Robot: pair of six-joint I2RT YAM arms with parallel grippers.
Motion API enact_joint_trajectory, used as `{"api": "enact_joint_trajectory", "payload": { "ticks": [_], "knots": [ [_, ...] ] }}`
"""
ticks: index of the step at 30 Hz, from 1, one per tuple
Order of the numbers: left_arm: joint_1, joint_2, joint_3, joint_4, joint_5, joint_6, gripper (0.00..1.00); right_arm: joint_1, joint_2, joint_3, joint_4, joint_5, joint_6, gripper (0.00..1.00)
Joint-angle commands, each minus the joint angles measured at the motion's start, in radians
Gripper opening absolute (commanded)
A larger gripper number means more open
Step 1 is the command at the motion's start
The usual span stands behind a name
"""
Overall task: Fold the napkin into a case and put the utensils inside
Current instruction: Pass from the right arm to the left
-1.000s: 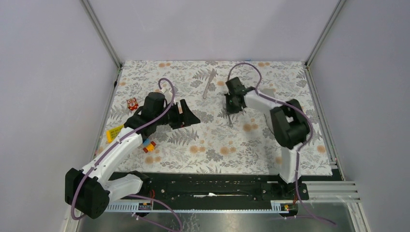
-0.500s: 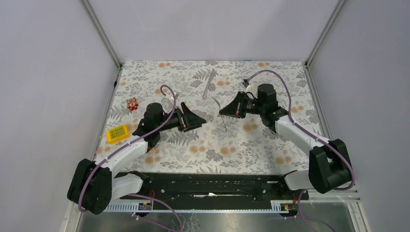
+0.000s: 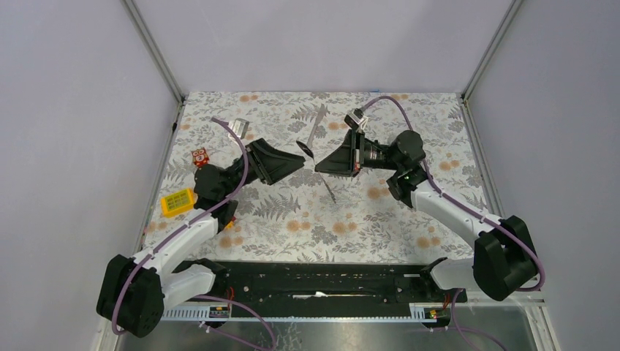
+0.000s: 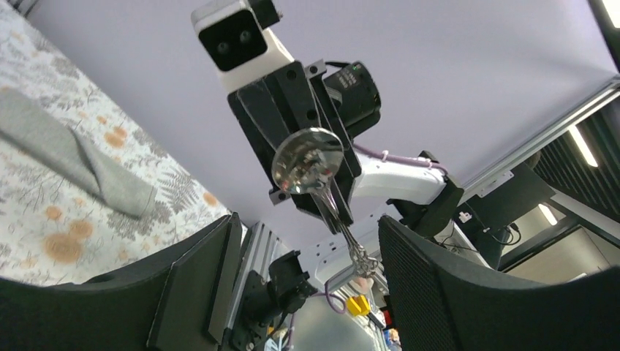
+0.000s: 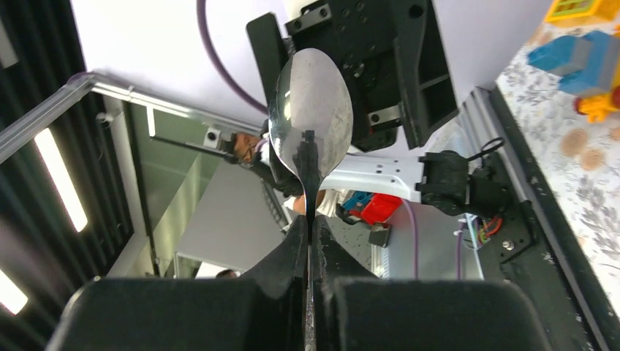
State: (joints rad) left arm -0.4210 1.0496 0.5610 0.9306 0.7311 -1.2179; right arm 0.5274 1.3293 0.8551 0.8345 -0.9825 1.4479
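the floral tablecloth (image 3: 329, 227) covers the surface. the left gripper (image 3: 296, 164) hangs over its middle with jaws spread wide and nothing between them. it faces the right gripper (image 3: 320, 167), which is clenched on the handle of a silver spoon (image 5: 311, 110), the bowl toward the left one. a silver utensil (image 3: 316, 124) lies flat near the far edge, about midway along it. a yellow block (image 3: 178, 202) sits by the left edge.

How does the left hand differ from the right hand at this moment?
The left hand is open, its fingers wide apart; the right hand is shut. The left hand holds nothing; the right hand grips a spoon. Both hang above the tablecloth, pointing at each other.
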Motion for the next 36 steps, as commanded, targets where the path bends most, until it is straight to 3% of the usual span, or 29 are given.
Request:
{"api": "enact_joint_trajectory", "payload": {
  "ticks": [1, 8, 18, 20, 22, 24, 26, 30, 36],
  "knots": [
    [0.004, -0.006, 0.076, 0.129, -0.034, -0.022, 0.74, 0.032, -0.018, 0.035, 0.21, -0.031, 0.14, 0.0],
    [0.004, 0.011, 0.123, 0.163, -0.044, -0.05, 0.7, 0.061, -0.023, 0.028, 0.213, -0.028, 0.139, 0.0],
    [0.004, 0.0, 0.149, 0.104, -0.017, -0.03, 0.26, 0.076, -0.013, 0.027, 0.22, -0.017, 0.15, 0.0],
    [0.004, -0.029, 0.168, -0.007, -0.026, 0.033, 0.13, 0.076, -0.031, 0.044, 0.076, -0.016, 0.059, 0.14],
    [0.004, -0.068, 0.206, -0.21, -0.053, 0.142, 0.0, 0.076, -0.073, 0.128, -0.318, 0.024, -0.221, 0.35],
    [0.004, -0.098, 0.271, -0.461, -0.097, 0.286, 0.0, 0.077, -0.105, 0.28, -0.809, 0.158, -0.62, 0.52],
    [0.003, -0.115, 0.348, -0.719, -0.166, 0.456, 0.0, 0.079, -0.123, 0.394, -1.104, 0.349, -0.801, 0.58],
    [0.003, -0.121, 0.465, -1.048, -0.28, 0.634, 0.0, 0.149, -0.115, 0.537, -1.358, 0.624, -0.963, 0.63],
    [0.002, -0.087, 0.571, -1.317, -0.448, 0.757, 0.0, 0.422, 0.024, 0.774, -1.543, 1.078, -1.087, 0.62]
  ]
}}
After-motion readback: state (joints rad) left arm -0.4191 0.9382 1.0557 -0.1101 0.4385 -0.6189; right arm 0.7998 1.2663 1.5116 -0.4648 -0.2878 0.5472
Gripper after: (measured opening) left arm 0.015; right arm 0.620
